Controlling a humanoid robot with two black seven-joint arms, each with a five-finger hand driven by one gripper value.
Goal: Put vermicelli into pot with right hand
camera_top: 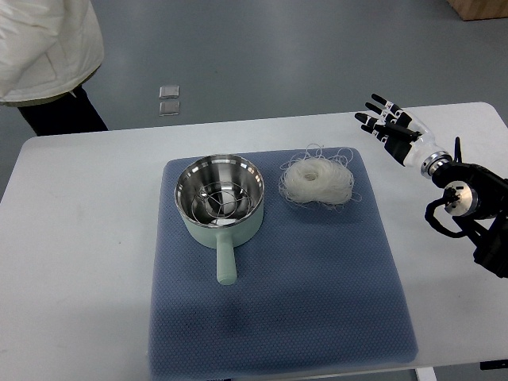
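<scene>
Overhead: right robot hand (389,127) hovers over the counter (79,238), fingers spread wide, holding nothing, well apart from the vermicelli (317,181). Vermicelli nest lies on the blue mat (278,317), just beside the pot (220,198). Person's white sleeve (44,48) at far edge.

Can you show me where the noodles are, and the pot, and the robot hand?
vermicelli (317,181), top view, on the white coiled nest right of the pot.
pot (237,235), top view, on its pale green outer wall.
right robot hand (390,125), top view, on the palm, fingers spread, holding nothing.
</scene>
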